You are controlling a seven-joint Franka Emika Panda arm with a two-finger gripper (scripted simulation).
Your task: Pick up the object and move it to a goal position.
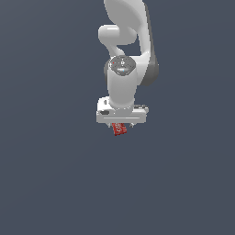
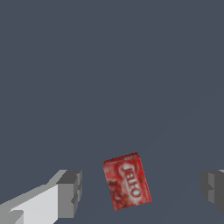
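The small red box (image 1: 119,129) with white lettering shows just under the white gripper (image 1: 122,125) in the exterior view, tilted. In the wrist view the red box (image 2: 127,181) lies between the two grey fingertips (image 2: 70,192), with a wide gap on each side and neither pad touching it. The gripper (image 2: 141,191) is open and holds nothing. The box sits nearer to one fingertip than to the other. How far it lies below the fingertips cannot be told.
The white arm (image 1: 124,69) stands upright behind the gripper in the exterior view. A plain dark grey surface fills both views. No goal marker shows.
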